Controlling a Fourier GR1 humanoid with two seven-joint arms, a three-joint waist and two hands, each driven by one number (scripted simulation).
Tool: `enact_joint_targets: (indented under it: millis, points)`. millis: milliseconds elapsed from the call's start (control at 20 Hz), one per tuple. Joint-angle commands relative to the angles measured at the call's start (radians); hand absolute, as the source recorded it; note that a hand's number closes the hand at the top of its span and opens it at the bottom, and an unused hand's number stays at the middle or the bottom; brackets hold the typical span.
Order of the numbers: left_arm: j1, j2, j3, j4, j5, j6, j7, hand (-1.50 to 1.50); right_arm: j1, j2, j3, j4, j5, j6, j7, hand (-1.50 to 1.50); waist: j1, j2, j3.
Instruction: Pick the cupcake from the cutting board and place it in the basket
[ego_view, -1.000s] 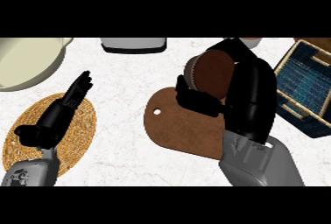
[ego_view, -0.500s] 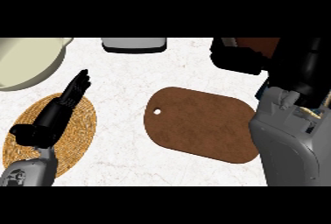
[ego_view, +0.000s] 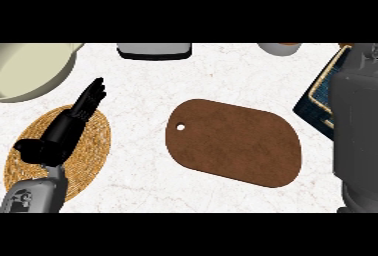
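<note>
- The left robot hand (ego_view: 68, 125) hovers over a round woven mat (ego_view: 96, 147), fingers straight and together.
- Only the right forearm (ego_view: 358, 140) shows, so I cannot tell its robot hand's state.
- The forearm covers much of the dark basket (ego_view: 316, 100).
- The brown cutting board (ego_view: 236, 142) lies mid-bench (ego_view: 148, 85).
- The cupcake is out of sight.

Bright, flat, even light across white counter (ego_view: 221, 65), L to R, colours clear.

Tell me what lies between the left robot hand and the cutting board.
Head view: only the edge of the woven mat and bare white counter separate the left robot hand from the cutting board.
</note>
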Motion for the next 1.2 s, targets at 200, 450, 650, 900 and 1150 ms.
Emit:
enact_joint_targets:
  millis: [200, 450, 650, 900, 1150]
  points:
    - [-0.057, 0.034, 0.049, 0.084, 0.015, -0.016, -0.018, 0.0, -0.058, -0.175, -0.177, 0.194, -0.042, -0.125, -0.11, 1.5, -0.007, 0.004, 0.0]
    - [-0.053, -0.033, -0.019, 0.043, -0.06, 0.057, 0.006, 0.0, -0.06, -0.236, -0.221, 0.268, -0.083, -0.136, -0.13, 1.5, -0.007, 0.0, 0.0]
    - [0.016, -0.003, 0.007, -0.02, 0.001, -0.002, 0.017, 0.0, 0.03, -0.292, -0.287, 0.294, -0.2, -0.126, -0.239, 1.5, -0.007, -0.002, 0.001]
    - [0.011, -0.002, 0.009, -0.006, -0.011, 0.0, 0.005, 0.0, 0.087, -0.301, -0.293, 0.399, -0.232, -0.23, -0.348, 1.5, -0.003, -0.001, 0.001]
    - [0.033, 0.002, 0.016, -0.024, 0.012, -0.022, 0.012, 0.0, 0.124, -0.345, -0.311, 0.455, -0.249, -0.323, -0.433, 1.5, -0.001, -0.002, 0.001]
